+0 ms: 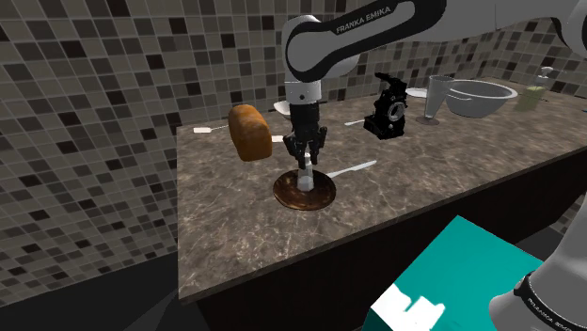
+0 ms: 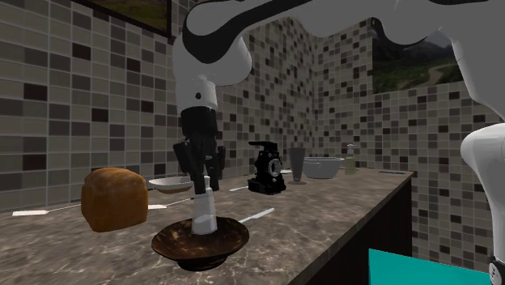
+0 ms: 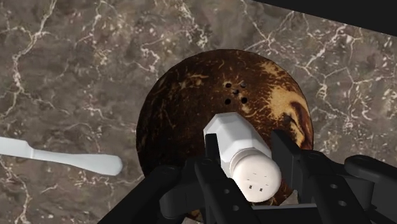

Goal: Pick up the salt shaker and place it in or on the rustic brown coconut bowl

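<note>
While the pincer (image 1: 307,155) is clamped on the salt shaker (image 3: 245,159), the shaker stands upright with its base down in the brown coconut bowl (image 1: 325,196). Bowl sits mid-surface (image 1: 442,179), back from the front edge, with bare stone on that side. Bread loaf (image 1: 249,132) is near behind it, white knife (image 1: 355,169) just beside the rim. Wrist view adds the cap holes and several holes in the bowl. Second exterior view shows the base meeting the bowl.

A white salt shaker (image 2: 204,212) stands upright inside a shallow, mottled brown coconut bowl (image 2: 174,240), midway between the surface's (image 1: 235,221) front and back edges.
</note>
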